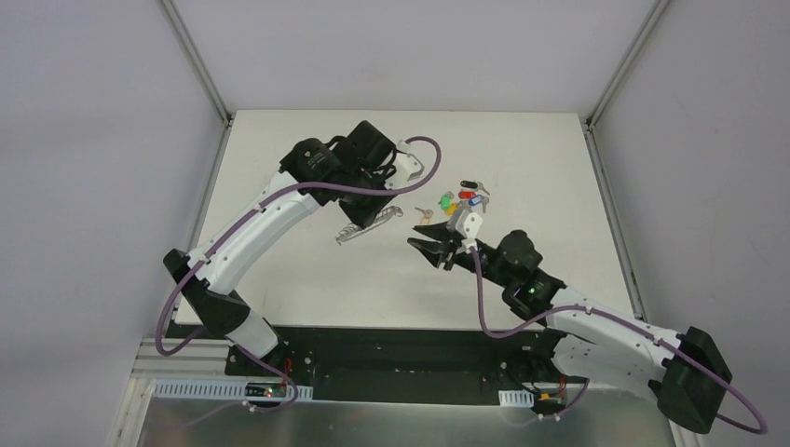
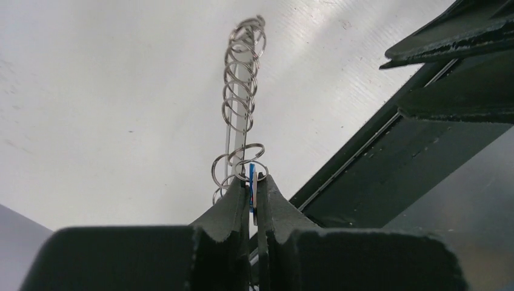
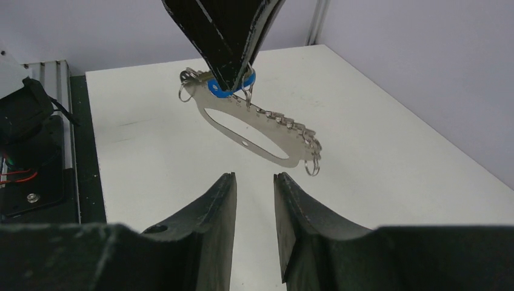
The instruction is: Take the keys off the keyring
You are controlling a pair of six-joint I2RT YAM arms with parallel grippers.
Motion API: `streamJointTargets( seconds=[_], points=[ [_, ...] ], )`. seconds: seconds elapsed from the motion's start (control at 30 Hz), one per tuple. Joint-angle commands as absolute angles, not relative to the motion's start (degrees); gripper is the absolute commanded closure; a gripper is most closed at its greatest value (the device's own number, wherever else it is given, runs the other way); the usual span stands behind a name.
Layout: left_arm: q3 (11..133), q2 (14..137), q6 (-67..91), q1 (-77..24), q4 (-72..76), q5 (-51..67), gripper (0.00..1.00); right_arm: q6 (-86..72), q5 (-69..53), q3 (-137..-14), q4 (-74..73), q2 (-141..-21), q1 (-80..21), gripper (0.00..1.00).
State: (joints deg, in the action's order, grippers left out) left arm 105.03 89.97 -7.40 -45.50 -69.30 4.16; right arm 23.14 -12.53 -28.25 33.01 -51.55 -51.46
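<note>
My left gripper [image 1: 399, 207] is shut on one end of the keyring [image 1: 370, 225], pinching a blue key head [image 2: 250, 182] with it. It holds the keyring tilted above the table. The keyring is a grey oval loop [image 3: 237, 139] with small split rings along one side, and it shows edge-on in the left wrist view [image 2: 241, 91]. My right gripper [image 1: 427, 253] is open and empty [image 3: 254, 177], just short of the keyring's free lower end. Several loose keys [image 1: 466, 197] with green, red, blue and yellow heads lie on the table behind my right gripper.
One more small key lies between the grippers. The white table [image 1: 279, 289] has metal frame posts at its back corners and a black base rail [image 1: 391, 349] along the near edge.
</note>
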Motion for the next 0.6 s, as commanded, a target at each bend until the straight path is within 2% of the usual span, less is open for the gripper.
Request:
streamJointTargets(
  seconds=[0.0, 0.23, 0.43, 0.57],
  points=[
    [107.5, 87.5, -13.2, -47.4, -69.5, -2.5, 1.0, 21.5, -18.4, -27.5, 46.8, -53.0, -51.3, 0.65],
    [99.6, 80.1, -19.0, -49.2, -61.0, -1.1, 1.0, 22.2, -21.5, -29.1, 48.8, -54.2, -51.3, 0.65],
    [90.6, 72.8, -25.9, -50.4, -51.6, -1.2, 1.0, 24.7, -21.1, -34.4, 35.8, -51.2, -51.2, 0.65],
    [86.7, 70.0, -29.6, -51.2, -47.4, -1.5, 1.0, 23.5, -22.0, -36.0, 34.9, -51.5, -51.3, 0.66]
  ],
)
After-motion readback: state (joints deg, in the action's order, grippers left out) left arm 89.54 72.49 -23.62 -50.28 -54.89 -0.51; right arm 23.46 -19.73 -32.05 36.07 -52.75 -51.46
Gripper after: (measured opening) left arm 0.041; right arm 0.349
